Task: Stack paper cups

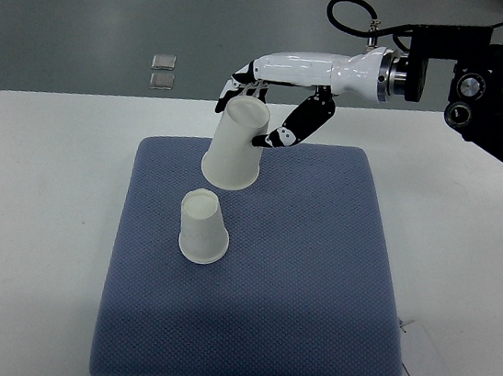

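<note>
Top view: right robot hand reaches in from the right edge over the far side of the worktop, white forearm shell, black finger joints, black cable looping above the wrist. Fingers wrapped round the upper part of a white paper cup, thumb on the right flank, other fingers behind the closed base. Held cup is upside down, tilted, closed base up toward the hand, open mouth pointing down-left and held well above the mat surface; clearly lifted

Second white paper cup stands upside down on the blue-grey textured mat, rim down, flat base up, upright. It sits nearer the camera than the held cup, just below its mouth in the picture, close but apart, not nested

Mat covers the middle of the white worktop. Two small shiny square tiles lie on the grey floor beyond the far left edge. Small paper slip by the mat's near right corner. Left arm not visible
</note>
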Controlling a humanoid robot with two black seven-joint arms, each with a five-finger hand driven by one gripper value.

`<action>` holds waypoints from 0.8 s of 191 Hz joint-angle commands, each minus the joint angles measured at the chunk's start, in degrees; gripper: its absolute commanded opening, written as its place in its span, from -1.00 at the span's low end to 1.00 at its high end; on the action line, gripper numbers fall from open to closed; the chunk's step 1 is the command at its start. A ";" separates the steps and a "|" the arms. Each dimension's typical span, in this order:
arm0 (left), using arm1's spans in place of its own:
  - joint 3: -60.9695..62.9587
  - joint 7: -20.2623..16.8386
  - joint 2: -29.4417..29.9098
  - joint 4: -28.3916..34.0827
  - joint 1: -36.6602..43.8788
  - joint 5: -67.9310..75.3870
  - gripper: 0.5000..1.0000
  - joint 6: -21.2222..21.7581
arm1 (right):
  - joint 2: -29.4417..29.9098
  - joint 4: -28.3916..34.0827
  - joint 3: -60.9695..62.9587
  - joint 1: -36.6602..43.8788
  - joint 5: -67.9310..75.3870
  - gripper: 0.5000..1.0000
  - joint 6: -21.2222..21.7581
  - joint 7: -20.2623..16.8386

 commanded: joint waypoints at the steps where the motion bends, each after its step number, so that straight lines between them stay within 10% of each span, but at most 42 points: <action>1: 0.00 -0.01 0.00 0.00 -0.01 0.00 1.00 0.00 | 1.48 0.02 -0.10 -0.17 -0.39 -0.83 0.30 -0.21; 153: 0.00 -0.01 0.00 0.00 -0.01 0.00 1.00 0.00 | 6.23 -1.03 -2.47 -0.34 -3.73 -0.83 -0.49 -2.49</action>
